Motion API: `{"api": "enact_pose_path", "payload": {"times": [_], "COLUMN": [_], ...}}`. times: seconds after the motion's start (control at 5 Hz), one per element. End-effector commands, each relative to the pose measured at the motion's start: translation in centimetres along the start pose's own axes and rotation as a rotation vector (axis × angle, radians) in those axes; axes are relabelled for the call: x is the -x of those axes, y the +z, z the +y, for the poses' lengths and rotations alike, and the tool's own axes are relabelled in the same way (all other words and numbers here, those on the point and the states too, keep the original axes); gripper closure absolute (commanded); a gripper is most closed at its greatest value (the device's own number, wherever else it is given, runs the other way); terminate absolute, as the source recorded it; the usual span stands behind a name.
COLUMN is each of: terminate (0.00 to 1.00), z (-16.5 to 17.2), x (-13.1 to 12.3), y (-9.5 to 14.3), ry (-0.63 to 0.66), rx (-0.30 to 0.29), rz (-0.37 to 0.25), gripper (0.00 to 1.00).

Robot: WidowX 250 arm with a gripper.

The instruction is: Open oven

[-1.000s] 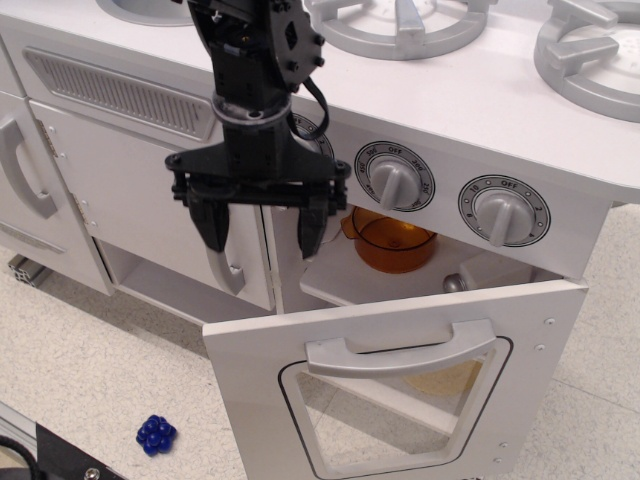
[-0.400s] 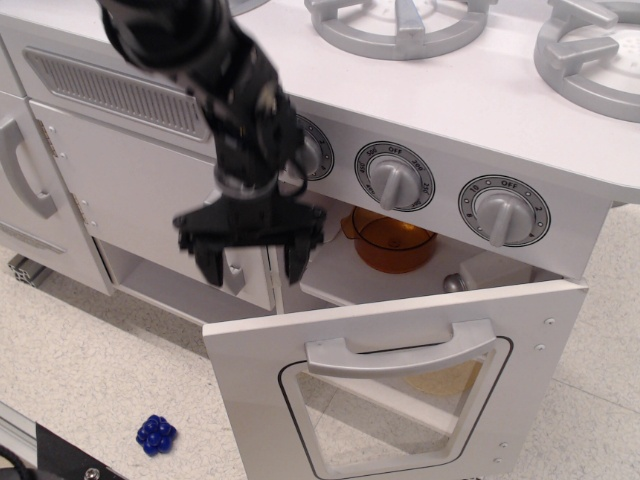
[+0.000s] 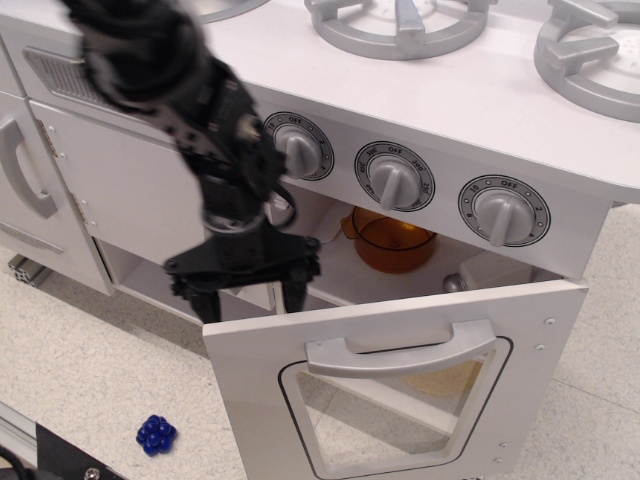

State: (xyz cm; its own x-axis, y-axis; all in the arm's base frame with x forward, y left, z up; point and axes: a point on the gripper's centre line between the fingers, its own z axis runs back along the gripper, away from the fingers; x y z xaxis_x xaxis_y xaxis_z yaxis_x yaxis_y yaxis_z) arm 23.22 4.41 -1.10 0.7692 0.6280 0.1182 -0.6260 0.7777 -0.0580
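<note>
Hanging ajar, the white oven door is shown with grey bar handle and clear window; the end effector is spread wide, empty, beside it.

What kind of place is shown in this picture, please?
Most likely a toy kitchen used for robot trials, not a real home kitchen. The white oven has a windowed door hanging open, three grey dials sit above it, moulded burners top the counter, and a black tool hangs nearby.

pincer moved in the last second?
Yes. The pincer dropped from dial height to the oven door's top edge, jaws open.
</note>
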Motion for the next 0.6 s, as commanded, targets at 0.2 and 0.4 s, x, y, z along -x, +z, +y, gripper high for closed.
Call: {"api": "enact_pose_path", "payload": {"times": [0.2,0.4], "terminate": [0.00,0.00], "z": [-4.3,-6.1], "x": [7.7,10.0], "y": [0.5,0.1], "ry": [-0.023,0.052], "rx": [0.112,0.145], "rz": [0.029,0.062], "gripper": [0.00,0.00]}}
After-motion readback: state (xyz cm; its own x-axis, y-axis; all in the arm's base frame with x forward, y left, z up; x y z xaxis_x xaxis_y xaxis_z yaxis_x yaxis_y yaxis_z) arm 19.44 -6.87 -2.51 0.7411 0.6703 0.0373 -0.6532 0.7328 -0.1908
